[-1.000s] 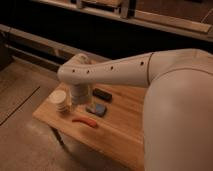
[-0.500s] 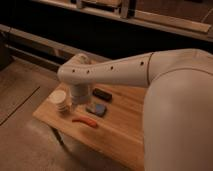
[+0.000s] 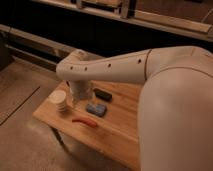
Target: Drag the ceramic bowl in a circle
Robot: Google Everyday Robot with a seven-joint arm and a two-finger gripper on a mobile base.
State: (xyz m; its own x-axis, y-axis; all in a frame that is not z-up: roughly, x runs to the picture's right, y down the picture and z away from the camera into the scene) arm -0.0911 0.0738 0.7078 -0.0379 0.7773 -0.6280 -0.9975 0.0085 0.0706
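Moved: arm shifted slightly.
Gripper (image 3: 79,98): down beside cup stack (image 3: 60,100); grip state could not be told.
Progress: ceramic bowl was hidden; circle unjudgeable.

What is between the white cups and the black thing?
The robot's claw, pointing down at the table, close beside the cups, as the camera view shows.

The wooden table (image 3: 120,137), lower centre, carries a stack of whitish cups (image 3: 61,100) at its left end, a blue block (image 3: 96,109) mid-table, a dark oblong (image 3: 103,94) above it, a red strip (image 3: 85,121) below; the gripper (image 3: 80,97) hangs just beside the cups
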